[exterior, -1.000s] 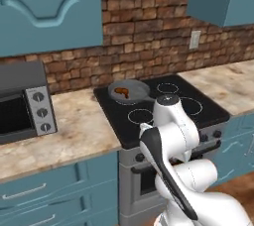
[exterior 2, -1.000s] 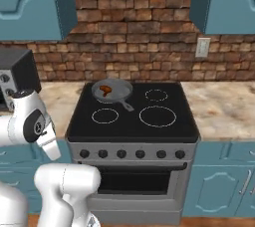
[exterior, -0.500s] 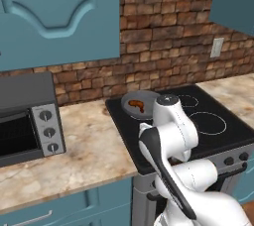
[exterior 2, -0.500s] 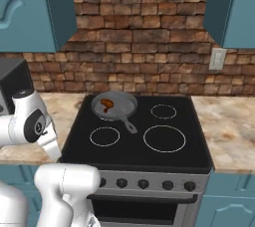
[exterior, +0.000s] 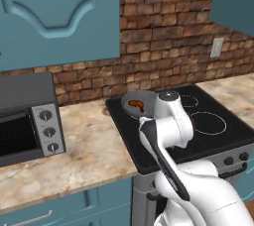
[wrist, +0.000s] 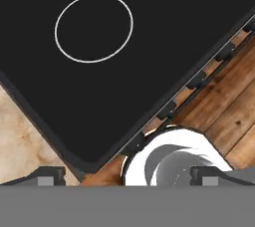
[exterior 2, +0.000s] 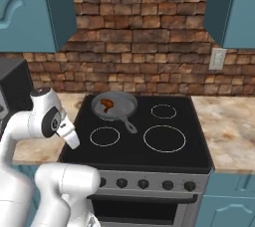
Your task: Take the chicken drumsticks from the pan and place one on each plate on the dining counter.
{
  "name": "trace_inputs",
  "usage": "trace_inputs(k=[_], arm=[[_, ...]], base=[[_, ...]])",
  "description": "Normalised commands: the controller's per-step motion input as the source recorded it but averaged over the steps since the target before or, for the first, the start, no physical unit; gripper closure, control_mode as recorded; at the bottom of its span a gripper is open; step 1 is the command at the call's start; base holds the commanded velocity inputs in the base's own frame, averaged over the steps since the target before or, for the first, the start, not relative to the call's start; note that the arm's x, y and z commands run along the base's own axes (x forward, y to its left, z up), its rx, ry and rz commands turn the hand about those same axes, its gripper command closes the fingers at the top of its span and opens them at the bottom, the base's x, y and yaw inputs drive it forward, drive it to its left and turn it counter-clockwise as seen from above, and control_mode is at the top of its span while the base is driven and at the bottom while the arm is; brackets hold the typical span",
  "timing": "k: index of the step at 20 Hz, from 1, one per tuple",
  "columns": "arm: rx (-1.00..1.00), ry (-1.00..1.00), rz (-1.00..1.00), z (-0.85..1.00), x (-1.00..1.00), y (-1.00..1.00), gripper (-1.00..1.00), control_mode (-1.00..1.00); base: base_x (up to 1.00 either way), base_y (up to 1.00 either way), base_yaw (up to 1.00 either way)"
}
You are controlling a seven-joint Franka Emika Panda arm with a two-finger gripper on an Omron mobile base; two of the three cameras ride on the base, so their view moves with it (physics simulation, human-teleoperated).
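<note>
Your base has rolled closer, so the black glass stovetop [exterior 2: 149, 146] looks bigger than a second ago. The two-finger gripper [wrist: 127, 175] hangs over its front edge, spread wide, holding nothing. Further back, reddish-brown chicken drumsticks [exterior 2: 106, 104] sit in the shallow dark grey frying pan [exterior 2: 115, 105]. No readable writing.

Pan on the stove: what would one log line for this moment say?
pan: back-left burner | chicken drumsticks: in pan, ungrasped | gripper: open, empty, above stove front edge | plates: unserved

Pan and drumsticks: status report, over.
Gripper open, empty, over stove front. Drumsticks in pan on rear left burner. Nothing blocking the pan.
</note>
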Motion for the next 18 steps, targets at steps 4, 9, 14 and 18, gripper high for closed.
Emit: trace_inputs(k=[4,9,14,18], arm=[[-0.06,0.02,0.25,0.02,0.84,-0.42,-1.0,-1.0],[-0.02,0.0,0.29,0.04,0.69,-0.52,-1.0,-1.0],[-0.03,0.03,0.34,0.26,0.52,-0.28,-1.0,-1.0],[-0.12,0.17,0.3,0.5,0.52,-0.02,-1.0,-1.0]], base=[[0.0,0.0,0.0],[0.0,0.0,0.0],[0.0,0.0,0.0],[0.0,0.0,0.0]])
